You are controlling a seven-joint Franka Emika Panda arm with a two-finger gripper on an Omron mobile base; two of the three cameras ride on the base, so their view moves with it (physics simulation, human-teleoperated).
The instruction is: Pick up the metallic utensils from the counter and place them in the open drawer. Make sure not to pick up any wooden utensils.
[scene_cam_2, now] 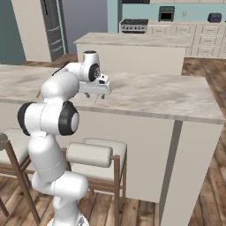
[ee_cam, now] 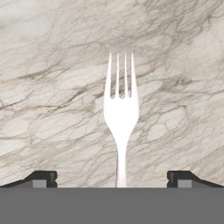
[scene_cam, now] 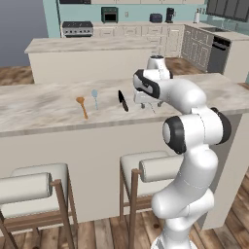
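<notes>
On the beige marbled counter (scene_cam: 39, 107) lie a black-handled knife (scene_cam: 123, 100), a pale silver-blue spoon (scene_cam: 95, 97) and an orange-brown wooden spoon (scene_cam: 82, 106), side by side. My gripper (scene_cam: 146, 104) hangs low over the counter just right of the knife, pointing down. In the hand view a pale metallic fork (ee_cam: 121, 118) lies flat on the counter (ee_cam: 43, 65), tines pointing away. Its handle runs down the middle between my fingertips (ee_cam: 43, 178). The gripper (ee_cam: 113, 179) stands wide open, holding nothing. From the right base view the gripper (scene_cam_2: 95, 95) sits just above the slab. The open drawer is out of view.
Two cushioned stools (scene_cam: 34, 187) (scene_cam: 146, 168) stand against the counter's near side, below the arm. A second island (scene_cam: 82, 46) lies behind the counter, with a stove (scene_cam: 78, 28) and cabinets along the back wall. The counter's right end (scene_cam_2: 212, 110) is bare stone.
</notes>
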